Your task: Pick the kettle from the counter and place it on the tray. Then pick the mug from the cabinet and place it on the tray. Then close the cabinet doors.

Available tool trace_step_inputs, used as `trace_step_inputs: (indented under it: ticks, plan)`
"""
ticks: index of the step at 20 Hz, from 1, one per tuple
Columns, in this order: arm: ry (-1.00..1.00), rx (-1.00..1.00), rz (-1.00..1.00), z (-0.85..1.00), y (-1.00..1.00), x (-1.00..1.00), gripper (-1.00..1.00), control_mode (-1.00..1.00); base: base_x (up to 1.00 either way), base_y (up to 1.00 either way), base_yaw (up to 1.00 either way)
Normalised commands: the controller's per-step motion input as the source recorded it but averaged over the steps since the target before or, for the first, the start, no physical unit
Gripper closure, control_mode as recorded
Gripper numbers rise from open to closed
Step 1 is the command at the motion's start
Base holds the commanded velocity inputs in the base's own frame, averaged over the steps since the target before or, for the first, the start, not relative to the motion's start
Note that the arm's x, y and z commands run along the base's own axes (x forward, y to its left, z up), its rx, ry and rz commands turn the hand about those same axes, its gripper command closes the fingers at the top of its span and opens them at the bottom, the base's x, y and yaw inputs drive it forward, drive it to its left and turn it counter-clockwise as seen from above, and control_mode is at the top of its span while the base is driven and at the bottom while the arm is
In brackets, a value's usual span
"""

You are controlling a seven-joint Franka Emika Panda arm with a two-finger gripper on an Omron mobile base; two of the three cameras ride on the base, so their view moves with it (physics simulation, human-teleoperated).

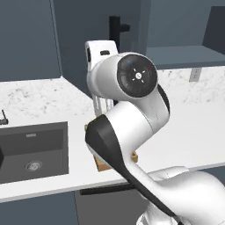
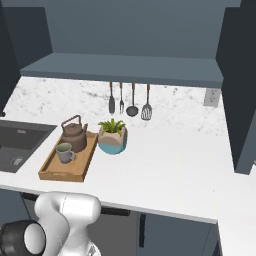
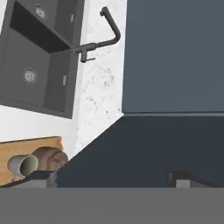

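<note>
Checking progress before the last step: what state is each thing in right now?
kettle: upright on the tray, at its far end.
mug: upright on the tray, in front of the kettle.
tray: flat on the counter, beside the sink.
cabinet doors: open, shelf exposed.
cabinet: shelf bare.
plant pot: upright, right of the tray.
gripper: open, holding nothing.

Even, soft rendered light keeps the pale bench [image 2: 170,150] bright while the cabinet [image 2: 125,30] interior stays dim, with faint shadows, no glare, and slightly soft, low-resolution edges throughout.
</note>
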Motion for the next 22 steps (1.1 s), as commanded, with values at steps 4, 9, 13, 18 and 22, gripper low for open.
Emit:
trace_step_inputs:
  ticks: [4, 9, 13, 18, 22]
  plan:
    - [0.03, 0.0, -0.27, 0.0, -0.67, 0.5, -1.0, -1.0, 0.0, 0.0, 0.0]
    - [0.0, 0.0, -0.29, -0.02, -0.63, 0.54, -1.0, -1.0, 0.0, 0.0, 0.0]
    - [0.0, 0.0, -0.28, -0.05, -0.6, 0.58, -1.0, -1.0, 0.0, 0.0, 0.0]
    - [0.0, 0.0, -0.21, -0.13, -0.61, 0.66, -1.0, -1.0, 0.0, 0.0, 0.0]
    - [-0.01, 0.0, -0.11, -0.22, -0.62, 0.8, -1.0, -1.0, 0.0, 0.0, 0.0]
